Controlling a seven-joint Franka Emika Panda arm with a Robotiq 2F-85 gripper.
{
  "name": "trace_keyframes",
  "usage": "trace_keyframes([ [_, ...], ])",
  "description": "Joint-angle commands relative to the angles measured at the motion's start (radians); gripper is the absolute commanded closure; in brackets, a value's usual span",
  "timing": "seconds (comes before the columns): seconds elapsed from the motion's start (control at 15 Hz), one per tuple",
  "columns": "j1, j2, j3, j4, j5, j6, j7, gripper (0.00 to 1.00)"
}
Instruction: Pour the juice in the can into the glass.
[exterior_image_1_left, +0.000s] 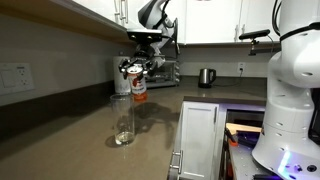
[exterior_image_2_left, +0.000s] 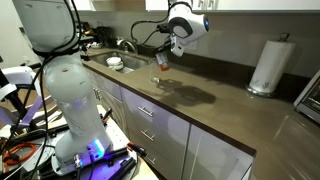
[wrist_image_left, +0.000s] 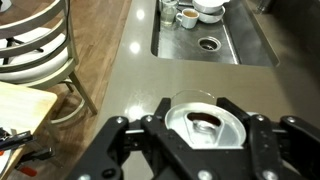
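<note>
Where the can is: the can (exterior_image_1_left: 139, 90) hangs above the counter (exterior_image_1_left: 70, 135), tilted a little as far as I can tell, with its silvery top and dark opening facing the wrist camera.
Fingers: the gripper (exterior_image_1_left: 136, 75) is closed on the can's sides, one finger on each flank.
Glass: the glass (exterior_image_1_left: 124, 128) stands upright on the counter, below the can, nearer the camera and apart from it; no dark juice shows in it.
Spill risk: tilting before the opening is over the rim would put juice on the counter.
Knock risk: lowering too far could strike the glass and topple it.
Slip risk: the smooth can may rotate in the grip while tilted.
</note>
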Motion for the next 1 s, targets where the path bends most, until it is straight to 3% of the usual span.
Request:
trace_keyframes([
  [0.0, 0.014, -0.049, 0.016, -0.014, -0.028, 0.038, 0.081, 0.73],
  [0.67, 0.019, -0.047, 0.039, -0.006, -0.081, 0.078, 0.175, 0.73],
  [0.73, 0.011, -0.015, 0.033, 0.002, -0.055, 0.056, 0.122, 0.73],
  [0.8, 0.011, -0.014, 0.033, 0.002, -0.055, 0.056, 0.122, 0.48],
  [0.93, 0.011, -0.008, 0.033, 0.002, -0.055, 0.056, 0.122, 0.48],
])
